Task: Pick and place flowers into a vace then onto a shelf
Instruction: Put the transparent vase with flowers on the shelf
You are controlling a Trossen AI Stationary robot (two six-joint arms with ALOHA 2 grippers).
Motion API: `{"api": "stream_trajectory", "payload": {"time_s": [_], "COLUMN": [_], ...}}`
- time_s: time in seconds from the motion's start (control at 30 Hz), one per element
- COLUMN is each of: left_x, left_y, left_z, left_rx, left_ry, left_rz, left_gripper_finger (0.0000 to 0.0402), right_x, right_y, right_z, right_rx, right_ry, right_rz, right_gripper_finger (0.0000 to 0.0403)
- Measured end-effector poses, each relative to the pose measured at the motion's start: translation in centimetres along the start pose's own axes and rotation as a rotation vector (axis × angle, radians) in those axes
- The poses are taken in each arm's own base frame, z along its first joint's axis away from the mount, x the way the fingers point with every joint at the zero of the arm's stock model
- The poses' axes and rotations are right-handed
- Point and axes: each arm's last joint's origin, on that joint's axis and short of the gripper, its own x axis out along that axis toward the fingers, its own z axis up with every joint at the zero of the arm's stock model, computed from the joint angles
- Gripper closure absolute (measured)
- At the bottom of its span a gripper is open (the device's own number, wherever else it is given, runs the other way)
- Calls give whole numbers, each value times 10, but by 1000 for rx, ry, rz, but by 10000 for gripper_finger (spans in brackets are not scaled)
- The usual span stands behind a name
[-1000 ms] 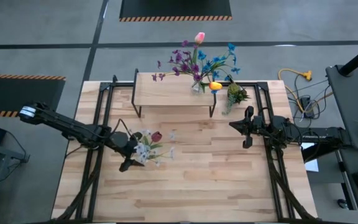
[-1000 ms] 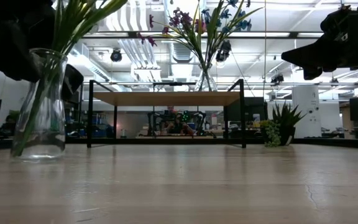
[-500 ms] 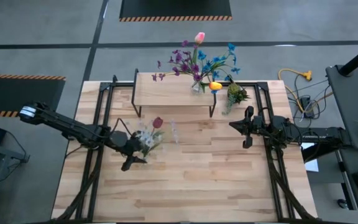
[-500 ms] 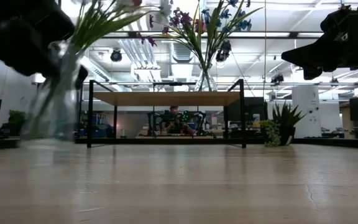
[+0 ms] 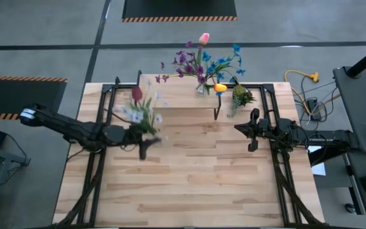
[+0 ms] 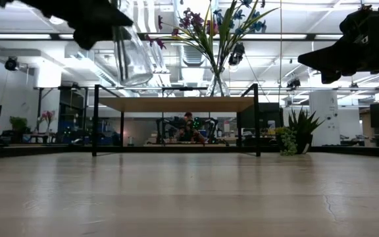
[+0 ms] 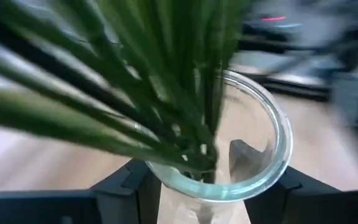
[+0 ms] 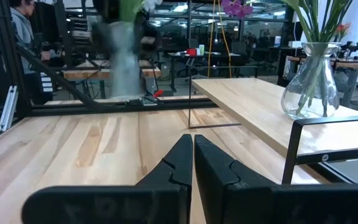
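A clear glass vase [image 6: 133, 56] full of green-stemmed flowers [image 5: 138, 108], with dark red and pale heads, hangs in the air over the table's left half, in front of the shelf [image 5: 170, 98]. My left gripper [image 5: 146, 138] reaches in from the left and is shut on the vase. On the shelf's wooden board stands a second glass vase [image 5: 200, 87] with purple, blue and pink flowers. My right gripper [image 5: 253, 130] waits shut on the right, above the table, holding nothing. My left gripper pinches the vase between its two fingers [image 7: 132, 186], one on each side of the glass just below the rim [image 7: 166, 180]. It comes in about level from the table's left. The vase is lifted clear of the table, its mouth up and tipped a little, and the stems stand out of it.
A small green leafy plant [image 5: 240, 95] stands at the shelf's right end. The shelf's black legs [image 6: 95, 118] rise from the far part of the table. Bare wooden tabletop [image 5: 189, 178] lies in the middle and near side.
My left gripper has taken the vase off the table. It has lifted it up and toward the far edge, nearer the shelf, and has tipped up toward level. The vase, which stood on the table a second ago, now hangs clear of it.
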Motion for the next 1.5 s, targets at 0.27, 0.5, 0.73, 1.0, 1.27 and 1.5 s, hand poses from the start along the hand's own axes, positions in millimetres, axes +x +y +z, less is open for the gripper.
{"api": "stream_trajectory", "payload": {"time_s": [0.27,0.5,0.73,1.0,1.27,1.5], "left_x": [2,14,38,61,61,60], "left_y": [13,50,85,111,117,121], "left_z": [64,111,117,110,109,108], "left_rx": [102,78,45,-23,-66,-90], "left_ry": [-18,8,113,156,158,156], "left_rz": [317,597,754,805,779,793], "left_gripper_finger": [246,246,246,246,246,246], "right_x": [0,0,0,0,0,0], "right_y": [0,0,0,0,0,0], "right_z": [1,1,1,-1,-2,-2], "right_rx": [0,-7,-8,-7,-9,-9], "right_ry": [-7,-8,-7,6,17,16], "right_rz": [0,0,0,1,0,0], "right_gripper_finger": [394,394,394,394,394,394]}}
